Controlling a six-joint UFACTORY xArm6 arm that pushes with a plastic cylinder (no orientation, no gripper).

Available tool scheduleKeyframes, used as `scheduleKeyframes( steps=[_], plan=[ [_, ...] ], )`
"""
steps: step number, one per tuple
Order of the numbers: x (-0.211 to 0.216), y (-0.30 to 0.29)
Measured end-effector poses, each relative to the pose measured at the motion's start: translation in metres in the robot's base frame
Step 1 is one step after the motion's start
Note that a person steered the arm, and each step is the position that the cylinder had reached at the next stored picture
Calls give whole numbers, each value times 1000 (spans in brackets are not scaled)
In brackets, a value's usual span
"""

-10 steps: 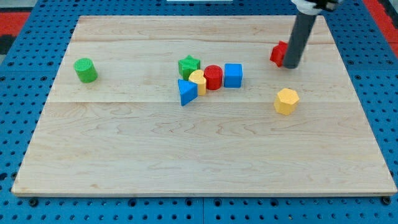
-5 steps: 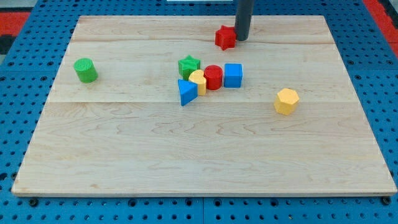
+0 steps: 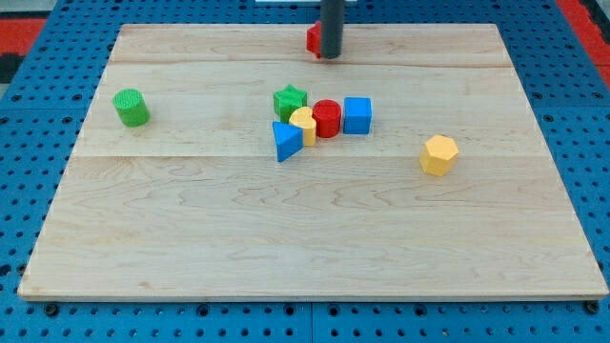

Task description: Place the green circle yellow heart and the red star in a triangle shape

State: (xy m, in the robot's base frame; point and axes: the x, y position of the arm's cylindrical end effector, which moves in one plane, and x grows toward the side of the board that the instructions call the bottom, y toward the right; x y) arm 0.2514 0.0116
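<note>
My tip (image 3: pixel 330 56) sits near the counter's (image 3: pixel 286 238) top edge, touching the right side of the red star (image 3: pixel 313 39), which it half hides. The rod holds nothing. The green circle (image 3: pixel 132 107) sits far left; the yellow heart (image 3: pixel 303 125) is mid-cluster.

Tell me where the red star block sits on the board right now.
The red star block sits near the view's top edge of the wooden board, around the middle, partly hidden behind my tip, above the green star block.
</note>
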Motion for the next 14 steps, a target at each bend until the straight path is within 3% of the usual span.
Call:
scheduleKeyframes(
  steps=[1, 2, 3, 4, 6, 8, 12, 14],
  plan=[
    [0, -27],
    [20, 6],
    [12, 55],
    [-24, 48],
    [-34, -7],
    [-23, 46],
    [-22, 56],
    [58, 22]
  ],
)
